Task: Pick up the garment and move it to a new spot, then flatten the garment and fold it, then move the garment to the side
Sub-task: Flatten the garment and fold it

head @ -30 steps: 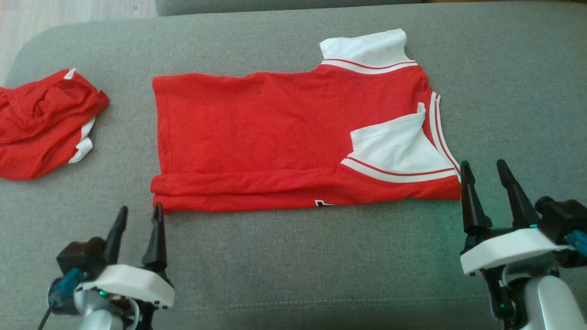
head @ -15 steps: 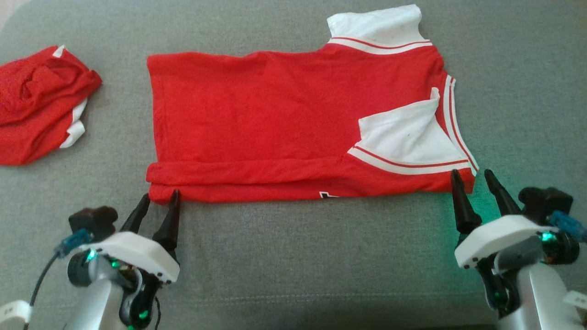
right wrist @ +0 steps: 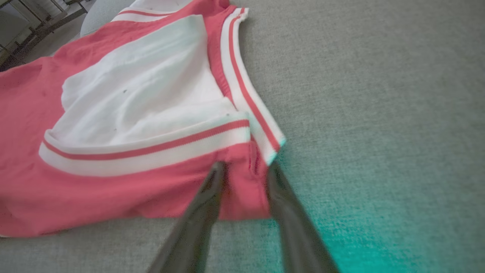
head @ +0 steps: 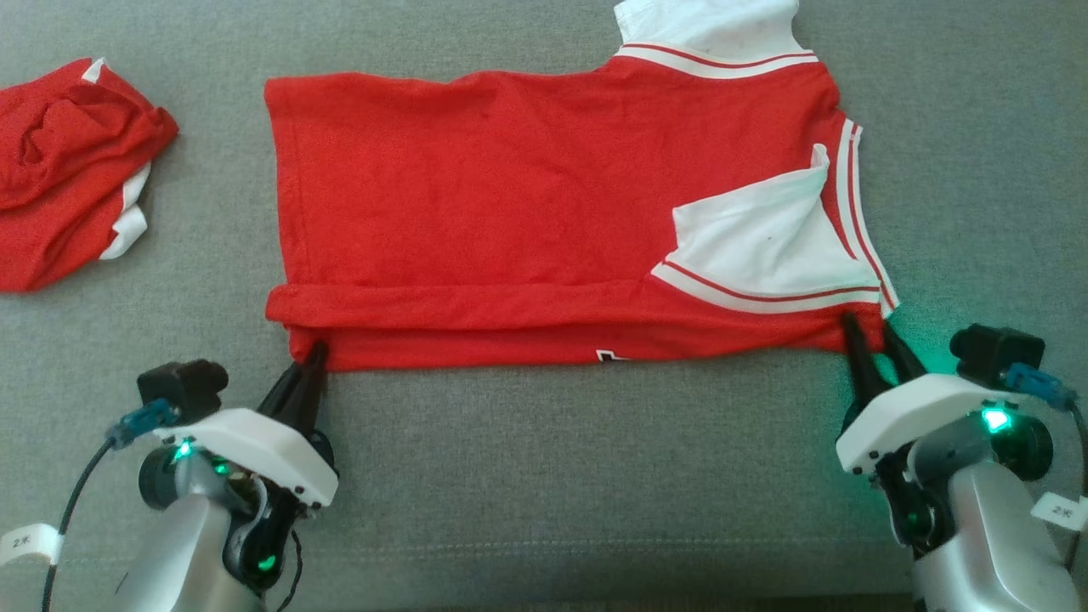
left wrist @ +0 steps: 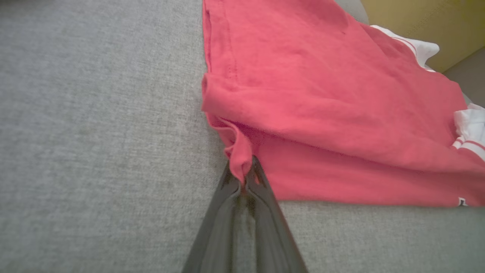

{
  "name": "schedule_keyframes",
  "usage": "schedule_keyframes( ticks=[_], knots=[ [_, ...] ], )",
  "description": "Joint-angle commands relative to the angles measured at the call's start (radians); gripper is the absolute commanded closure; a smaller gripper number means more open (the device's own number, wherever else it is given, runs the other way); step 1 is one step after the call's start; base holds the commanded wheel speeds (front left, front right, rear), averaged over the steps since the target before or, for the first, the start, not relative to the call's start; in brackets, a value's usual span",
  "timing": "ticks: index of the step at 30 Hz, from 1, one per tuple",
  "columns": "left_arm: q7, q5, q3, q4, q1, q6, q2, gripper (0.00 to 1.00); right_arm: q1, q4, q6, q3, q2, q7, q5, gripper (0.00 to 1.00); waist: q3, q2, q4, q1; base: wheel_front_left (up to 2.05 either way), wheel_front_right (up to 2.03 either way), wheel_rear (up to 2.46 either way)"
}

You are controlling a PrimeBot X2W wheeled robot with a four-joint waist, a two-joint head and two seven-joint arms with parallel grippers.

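Garment (head: 510, 195) corner pinched in left hand (left wrist: 244, 172), plain in wrist view; right hand (right wrist: 245, 167) parted astride hem.

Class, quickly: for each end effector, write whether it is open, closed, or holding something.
Left end effector: closed, pinching a near corner of the garment.
Right end effector: open, astride the other near corner of the garment.

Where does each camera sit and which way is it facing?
Head view: on the head, looking down at the red shirt on the grey cushion; left gripper and right gripper at bottom corners.
Left wrist view: left wrist, looking along its fingers, shut on the shirt's corner.
Right wrist view: right wrist, looking along its open fingers toward the white sleeve.
Shared: all see the shirt's near edge.
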Motion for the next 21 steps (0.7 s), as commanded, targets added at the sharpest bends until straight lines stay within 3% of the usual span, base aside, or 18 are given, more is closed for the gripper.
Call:
schedule_keyframes(
  ticks=[1,9,21],
  knots=[
    [-0.012,-0.001,0.016,-0.011,-0.026,0.0,0.028,1.0,-0.021,-0.006,-0.001,0.028,-0.004,-0.002,0.015,1.0,0.001,0.0,0.002,0.0,0.0,0.0,0.0],
    [-0.056,0.011,0.004,-0.069,-0.004,0.007,0.043,1.0,-0.005,-0.029,-0.001,0.015,-0.004,-0.027,0.046,1.0,-0.015,0.0,0.005,0.0,0.0,0.0,0.0],
    [0.02,-0.011,0.026,-0.298,0.154,0.092,0.084,1.0,0.167,-0.203,-0.001,-0.032,-0.004,0.039,0.084,1.0,-0.067,0.0,0.004,0.0,0.0,0.0,0.0]
  ],
)
